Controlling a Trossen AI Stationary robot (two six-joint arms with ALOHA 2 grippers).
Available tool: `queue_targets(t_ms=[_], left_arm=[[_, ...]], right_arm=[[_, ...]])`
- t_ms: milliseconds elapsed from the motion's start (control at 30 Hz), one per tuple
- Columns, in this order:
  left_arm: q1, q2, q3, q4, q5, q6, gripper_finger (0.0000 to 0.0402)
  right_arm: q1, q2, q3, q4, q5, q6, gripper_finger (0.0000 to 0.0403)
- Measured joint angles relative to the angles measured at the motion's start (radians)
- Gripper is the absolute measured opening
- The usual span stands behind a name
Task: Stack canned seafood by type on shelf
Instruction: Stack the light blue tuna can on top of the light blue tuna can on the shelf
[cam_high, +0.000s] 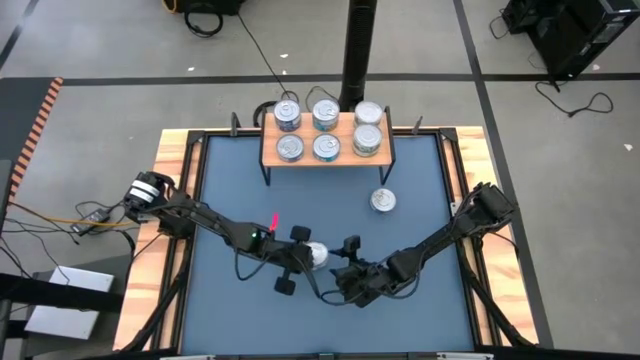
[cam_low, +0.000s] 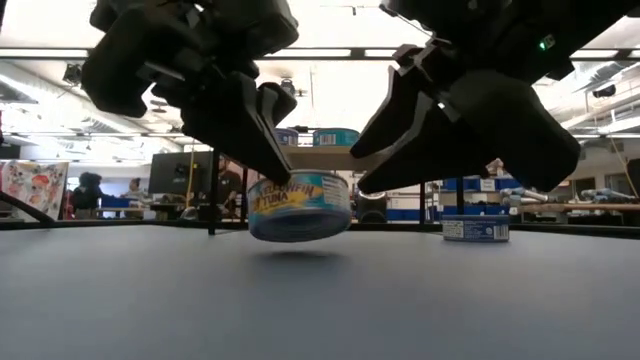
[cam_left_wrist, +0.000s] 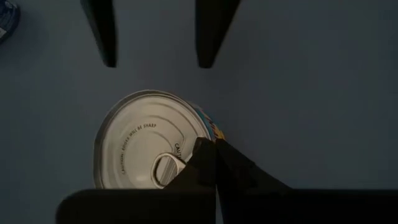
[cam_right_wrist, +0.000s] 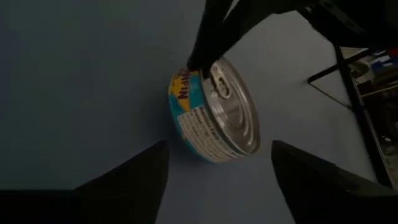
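Left gripper (cam_high: 300, 258) clamps a tuna tin (cam_low: 299, 207) by its rim and holds it tilted, just clear of the blue mat (cam_high: 420, 190) near the front centre. Right gripper (cam_high: 350, 268) hangs just beside it, fingers spread wide and empty. Six tins (cam_high: 325, 130) sit on the shelf (cam_high: 268, 148) at the back; one lone tin (cam_high: 383, 201) rests on the mat before it.

Bright ceiling lights (cam_low: 330, 52) backlight the low view; wrist views dim.
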Motion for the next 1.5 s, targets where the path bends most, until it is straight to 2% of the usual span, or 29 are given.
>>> queue_targets(t_ms=[233,533,700,933,1100,1367,1500], left_arm=[[0.019,-0.008,-0.019,0.076,0.005,-0.012,0.0000],[0.042,-0.010,-0.019,0.125,0.061,-0.022,0.0000],[0.050,-0.010,-0.019,0.159,0.077,-0.024,0.0000],[0.063,-0.010,-0.019,0.181,0.110,-0.042,0.0000],[0.064,-0.010,-0.019,0.206,0.134,-0.045,0.0000],[0.071,-0.010,-0.019,0.243,0.196,-0.054,0.0000],[0.067,-0.010,-0.019,0.269,0.198,-0.070,0.0017]], right_arm=[[0.000,-0.004,0.002,0.002,0.015,-0.064,0.0297],[0.005,-0.003,0.002,0.001,0.058,-0.156,0.0298],[0.006,-0.003,0.002,0.001,0.048,-0.193,0.0298],[0.007,-0.002,0.002,-0.004,0.067,-0.323,0.0292],[0.007,-0.002,0.002,0.001,0.066,-0.386,0.0257],[0.009,-0.001,0.001,0.007,0.043,-0.409,0.0146],[0.019,-0.001,0.001,0.013,0.064,-0.407,0.0142]])
